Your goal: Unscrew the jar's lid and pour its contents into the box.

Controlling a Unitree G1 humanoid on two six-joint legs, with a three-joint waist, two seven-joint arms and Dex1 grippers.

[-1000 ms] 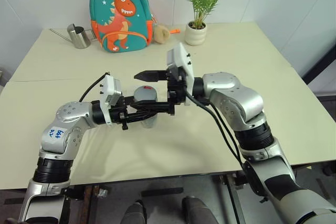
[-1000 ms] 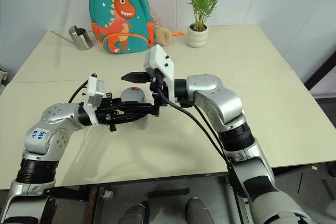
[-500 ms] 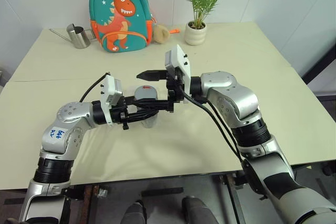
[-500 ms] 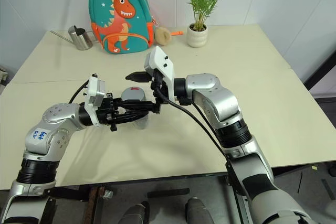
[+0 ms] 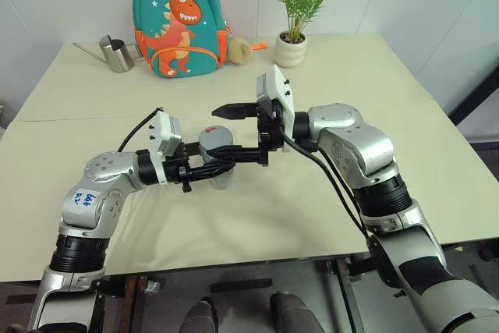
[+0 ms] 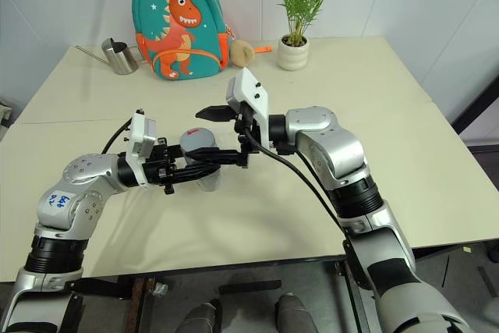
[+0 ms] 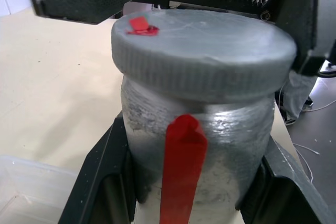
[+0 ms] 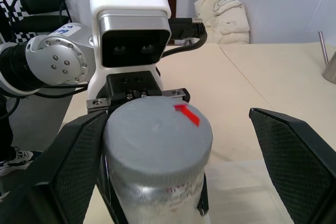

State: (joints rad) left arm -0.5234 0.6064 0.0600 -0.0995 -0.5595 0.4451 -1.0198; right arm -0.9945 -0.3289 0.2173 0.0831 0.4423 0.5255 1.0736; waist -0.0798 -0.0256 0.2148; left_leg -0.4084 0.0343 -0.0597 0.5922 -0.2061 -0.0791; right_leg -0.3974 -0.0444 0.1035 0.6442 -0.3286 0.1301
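— While held above the pale desk (image 5: 327,76), where is the jar (image 5: 219,178)?
— Clamped upright at its clear body in the left gripper (image 5: 210,169), fingers (image 7: 102,177) pressed shut against both sides, a red strip running down the front in the left wrist view.

— And the lid (image 5: 217,139)?
— Screwed on top, grey, with a small red mark, unremoved.

— Right gripper (image 5: 240,132)?
— Level and pointing toward the robot's left, fingers (image 8: 296,156) spread wide, one above the lid's far edge, the other low along the near side, beside the left gripper. Bracketing the lid with a clear gap on one side in the right wrist view; whether the other finger touches it cannot be told. Nothing gripped.

— Any sign of the box (image 7: 31,192)?
— A clear plastic corner under the jar in the left wrist view, lying on the desk.

— Contents?
— Hidden behind the frosted wall and closed lid.

— Rest of the desk?
— At the far edge, a teal dinosaur backpack (image 5: 179,21), a steel watering can (image 5: 117,54) just beside it on the left, a small potted plant (image 5: 295,25) to the right, all well apart from the jar.
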